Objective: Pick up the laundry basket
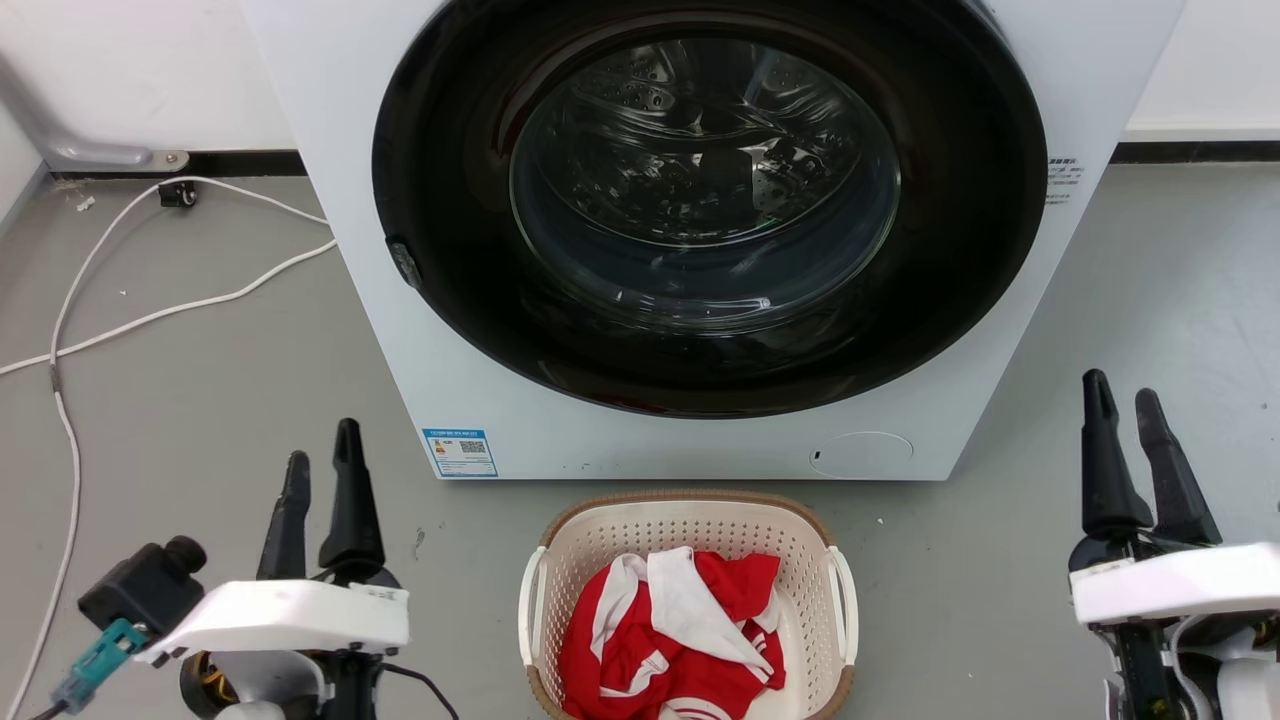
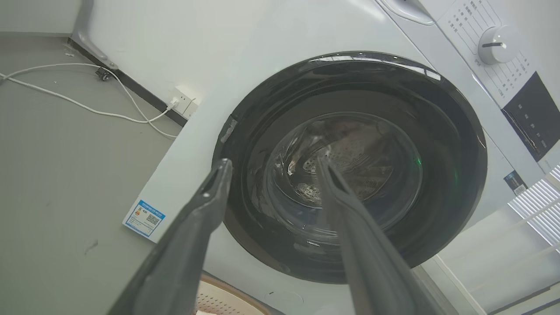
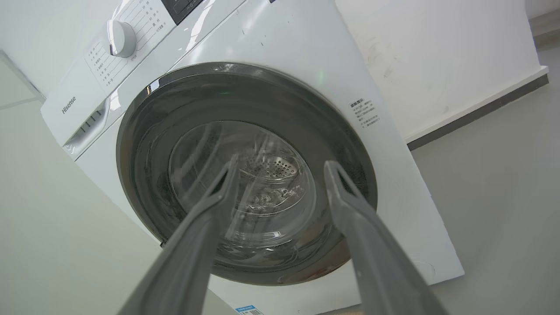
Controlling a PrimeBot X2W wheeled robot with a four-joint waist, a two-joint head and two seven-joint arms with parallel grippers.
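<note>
You have the white front-loading washer (image 1: 330,150) with its dark round door just behind the cream perforated plastic laundry basket with a brown woven-look rim (image 1: 690,497), which sits on the grey floor (image 1: 200,400) between your arms, so a forward-swinging lift could knock it against the machine. Your left gripper (image 1: 322,440) and right gripper (image 1: 1122,385) stand well out to each side, jaws parted and empty; an uneven hold on the white side handles (image 1: 530,610) could tip out the red-and-white garment (image 1: 680,630). The basket's near edge is cut off in the head view.
</note>
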